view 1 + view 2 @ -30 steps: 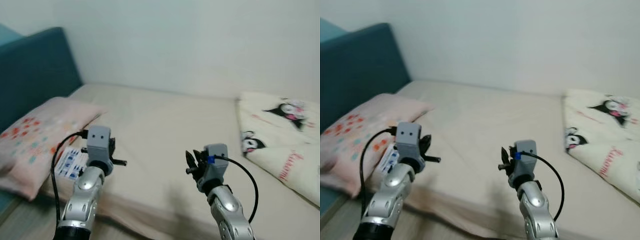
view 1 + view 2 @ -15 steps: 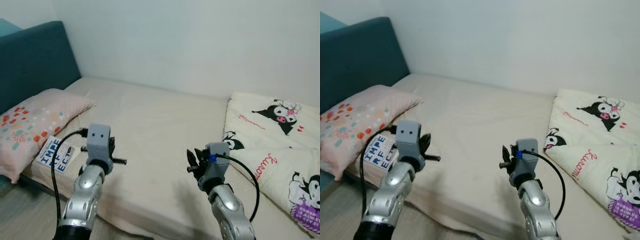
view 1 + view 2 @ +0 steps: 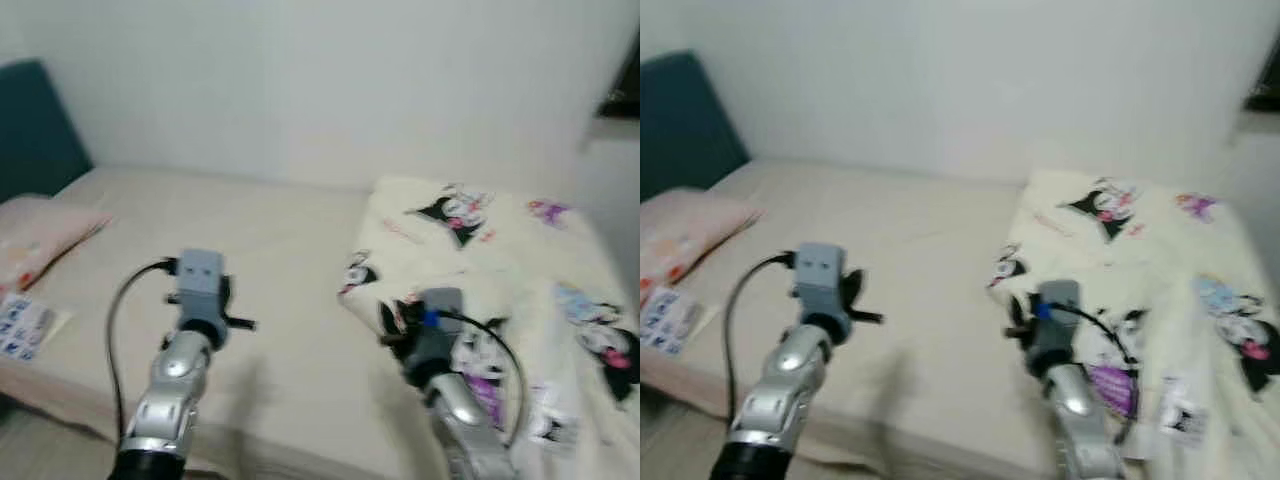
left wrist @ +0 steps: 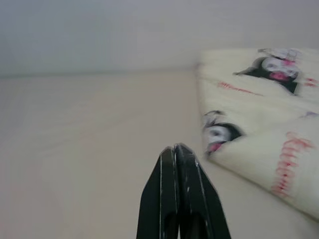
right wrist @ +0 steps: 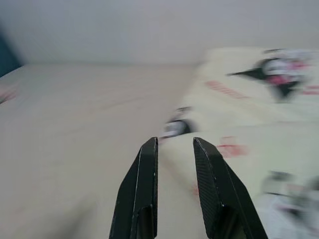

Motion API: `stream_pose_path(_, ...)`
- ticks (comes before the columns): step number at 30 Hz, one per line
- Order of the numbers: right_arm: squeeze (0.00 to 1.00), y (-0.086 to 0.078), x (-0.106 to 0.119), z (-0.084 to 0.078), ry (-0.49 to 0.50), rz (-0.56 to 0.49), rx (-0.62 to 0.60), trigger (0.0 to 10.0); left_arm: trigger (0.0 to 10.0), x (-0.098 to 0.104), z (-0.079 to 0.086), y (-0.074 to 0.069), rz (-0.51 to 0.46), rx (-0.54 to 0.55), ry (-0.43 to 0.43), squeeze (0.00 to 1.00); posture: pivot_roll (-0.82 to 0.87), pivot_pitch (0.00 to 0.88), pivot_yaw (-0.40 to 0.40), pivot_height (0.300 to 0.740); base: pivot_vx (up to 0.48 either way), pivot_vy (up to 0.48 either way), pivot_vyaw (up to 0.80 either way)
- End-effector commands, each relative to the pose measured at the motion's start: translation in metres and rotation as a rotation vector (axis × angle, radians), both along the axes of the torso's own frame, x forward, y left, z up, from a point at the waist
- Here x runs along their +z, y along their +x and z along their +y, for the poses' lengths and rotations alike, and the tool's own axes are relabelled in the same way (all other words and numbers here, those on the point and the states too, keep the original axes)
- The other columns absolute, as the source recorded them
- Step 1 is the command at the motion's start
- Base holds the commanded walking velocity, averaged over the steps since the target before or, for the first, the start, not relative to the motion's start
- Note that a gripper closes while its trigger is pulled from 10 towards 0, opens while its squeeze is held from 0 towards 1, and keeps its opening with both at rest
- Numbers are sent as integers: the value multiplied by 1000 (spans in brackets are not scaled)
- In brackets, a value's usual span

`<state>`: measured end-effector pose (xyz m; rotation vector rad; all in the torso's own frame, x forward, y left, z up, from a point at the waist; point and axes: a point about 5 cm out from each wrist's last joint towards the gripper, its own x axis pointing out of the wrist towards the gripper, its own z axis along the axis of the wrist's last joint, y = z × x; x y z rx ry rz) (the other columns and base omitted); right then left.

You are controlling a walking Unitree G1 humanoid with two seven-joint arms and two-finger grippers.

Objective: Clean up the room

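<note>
The robot is surveying the bed (image 3: 250,250) for something to tidy — nothing is in hand yet, and the head views are blurred as if the camera is turning. Both arms are raised in front of it over the mattress. The left gripper (image 4: 177,152) has its fingers pressed together on nothing; the right gripper (image 5: 174,144) holds its fingers a narrow way apart, also empty, aimed toward the near corner of the blanket (image 3: 480,260).

The blanket, cream with cartoon prints, looks to be the thing to deal with. It lies rumpled on the right half of the bed, its long axis running from the wall toward the near edge, with one folded corner pointing left toward the bare middle of the mattress. A pink pillow (image 3: 685,230) sits at the far left by the teal headboard (image 3: 685,115), and a small printed booklet (image 3: 665,320) lies just beside it near the bed's edge.

The next move probably calls for settling the view, then bringing the right gripper down to that blanket corner and widening it first — thick, soft folds will need a broader bite.
</note>
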<state>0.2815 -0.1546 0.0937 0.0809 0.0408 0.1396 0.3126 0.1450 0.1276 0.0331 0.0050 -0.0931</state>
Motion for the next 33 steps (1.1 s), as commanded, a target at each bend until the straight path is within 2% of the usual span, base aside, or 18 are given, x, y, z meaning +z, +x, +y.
stream_pose_path(1,0,0,0,15,24,3,39,10000,10000,-4,11,-1,21,30,9,0,-23,16,34,740,0,-472,0)
stream_pose_path(12,0,-4,-2,17,35,16,41,10000,10000,-4,11,-1,21,27,9,0,-30,7,34,740,0,-470,0)
stream_pose_path(16,0,-5,-2,17,37,17,39,10000,10000,-7,11,-1,52,20,10,0,-31,5,34,740,0,0,0)
stream_pose_path(25,0,-8,-2,15,42,19,28,10000,10000,-8,12,0,58,14,2,0,-36,4,38,740,0,473,0)
stream_pose_path(33,0,-8,-3,14,38,22,10,10000,10000,-5,16,2,38,28,26,0,-31,2,37,740,0,0,0)
